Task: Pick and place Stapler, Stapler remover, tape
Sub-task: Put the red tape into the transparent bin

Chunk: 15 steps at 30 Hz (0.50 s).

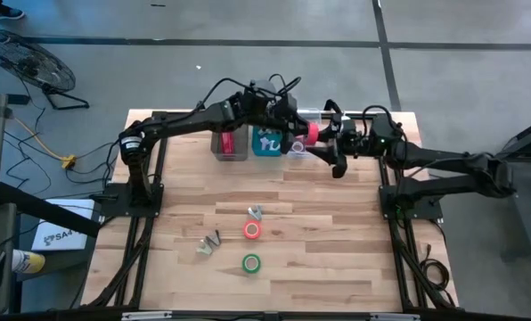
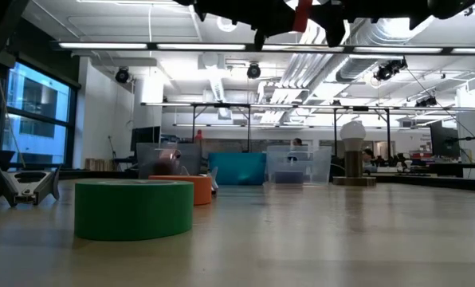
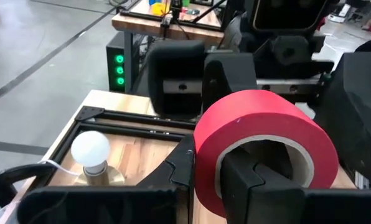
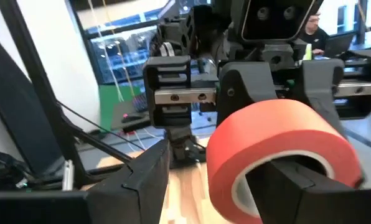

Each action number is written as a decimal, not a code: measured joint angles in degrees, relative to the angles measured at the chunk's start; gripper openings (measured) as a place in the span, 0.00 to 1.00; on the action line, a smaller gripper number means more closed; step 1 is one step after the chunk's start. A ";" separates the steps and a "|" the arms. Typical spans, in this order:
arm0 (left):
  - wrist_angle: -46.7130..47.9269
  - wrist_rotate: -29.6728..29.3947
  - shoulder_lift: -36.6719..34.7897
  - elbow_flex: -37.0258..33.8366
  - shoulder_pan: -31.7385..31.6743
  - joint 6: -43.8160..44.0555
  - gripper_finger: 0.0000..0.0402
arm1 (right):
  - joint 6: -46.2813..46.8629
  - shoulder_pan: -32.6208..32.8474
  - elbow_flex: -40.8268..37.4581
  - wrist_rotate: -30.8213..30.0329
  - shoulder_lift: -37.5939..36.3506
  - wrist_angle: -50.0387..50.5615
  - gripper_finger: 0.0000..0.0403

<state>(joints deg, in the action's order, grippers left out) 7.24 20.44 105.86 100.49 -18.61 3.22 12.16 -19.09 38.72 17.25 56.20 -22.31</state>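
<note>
The left pincer (image 1: 294, 134) and the right pincer (image 1: 323, 144) meet nose to nose above the far edge of the desk (image 1: 337, 259), near the middle, apparently passing the red tape roll (image 1: 311, 133) between them over the row of bins (image 1: 265, 143): the left one's fingers are nearly closed, one of them threaded through the roll's core, while the right one's fingers stand wide, one also reaching into the core. The orange roll (image 1: 252, 230) and green roll (image 1: 251, 263) lie flat mid-desk towards the near edge, likely awaiting collection, with two metal claw pieces (image 1: 210, 243) beside them.
</note>
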 joint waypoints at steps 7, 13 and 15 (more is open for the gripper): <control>-0.08 0.00 0.00 0.00 0.02 0.02 0.09 | 1.74 0.00 0.00 -0.05 0.46 -1.32 0.37; -0.37 0.02 0.00 0.00 -0.04 0.01 0.09 | 0.59 -0.51 0.00 -0.28 -0.84 -0.26 0.19; -0.57 0.02 0.00 0.02 -0.03 -0.39 0.09 | 0.24 -0.93 0.00 -0.15 -1.19 0.28 0.12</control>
<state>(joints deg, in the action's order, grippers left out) 6.67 20.47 105.86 100.51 -18.64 2.84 12.40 -20.02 38.72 17.10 55.01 -22.03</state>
